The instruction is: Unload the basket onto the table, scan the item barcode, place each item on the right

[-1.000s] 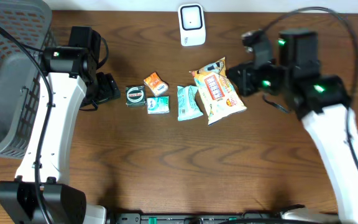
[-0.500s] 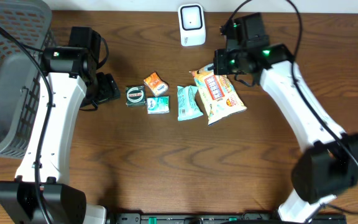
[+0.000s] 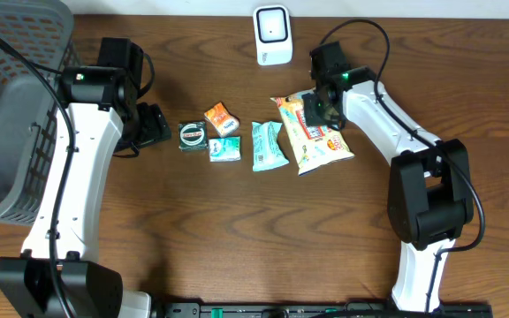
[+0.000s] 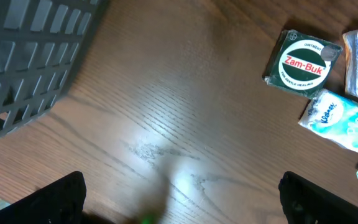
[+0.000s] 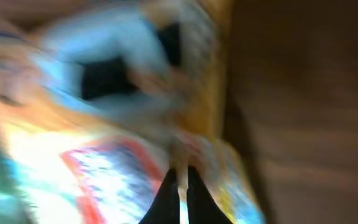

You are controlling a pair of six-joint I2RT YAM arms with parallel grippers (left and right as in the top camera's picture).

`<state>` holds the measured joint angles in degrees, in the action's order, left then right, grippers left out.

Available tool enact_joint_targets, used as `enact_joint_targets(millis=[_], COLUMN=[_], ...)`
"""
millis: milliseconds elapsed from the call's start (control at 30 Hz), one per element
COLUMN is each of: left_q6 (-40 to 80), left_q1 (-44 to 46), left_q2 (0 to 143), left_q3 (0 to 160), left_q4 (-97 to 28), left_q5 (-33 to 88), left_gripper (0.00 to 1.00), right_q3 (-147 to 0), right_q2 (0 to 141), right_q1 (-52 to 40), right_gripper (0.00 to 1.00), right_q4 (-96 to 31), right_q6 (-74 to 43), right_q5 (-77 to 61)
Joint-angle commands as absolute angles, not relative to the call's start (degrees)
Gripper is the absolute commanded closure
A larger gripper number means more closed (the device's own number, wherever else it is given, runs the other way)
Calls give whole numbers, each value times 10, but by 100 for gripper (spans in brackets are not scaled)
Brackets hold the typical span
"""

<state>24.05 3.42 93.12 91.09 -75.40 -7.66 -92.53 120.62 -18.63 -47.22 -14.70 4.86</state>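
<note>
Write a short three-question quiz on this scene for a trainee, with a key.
1. True or false: the left tool has its jaws open.
2. Which item is the right tool over? A. Zam-Buk tin B. snack bag C. teal packet
3. How many small items lie in the row between the two arms?

Key: 1 true; 2 B; 3 five.

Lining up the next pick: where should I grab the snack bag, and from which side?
Probably its thin sealed edge facing away from the teal packet, coming down from above: the snack bag lies flat, with bare table on that side.
</note>
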Motion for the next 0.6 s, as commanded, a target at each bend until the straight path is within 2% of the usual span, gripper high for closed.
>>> enact_joint_targets(millis=[0,200,333,567], left_q6=[245,245,245,245], left_q1=[32,32,32,32], left_q2=[935,935,935,935], left_q3=[910,910,910,910], left_q4=[-756,-756,-756,-756], left_q5=[-82,-82,-82,-82], left_gripper=[2,2,2,2], right_q3=[-929,-930,-930,-930], right_q2=[1224,1194,1137,1061], right_q1=[-187,-177,-175,-189], right_gripper=[99,99,99,99], right_q4=[-503,-555,-580,-505], right_q6=[-177,-200,-222,-201], right_q5=[153,161,96,4])
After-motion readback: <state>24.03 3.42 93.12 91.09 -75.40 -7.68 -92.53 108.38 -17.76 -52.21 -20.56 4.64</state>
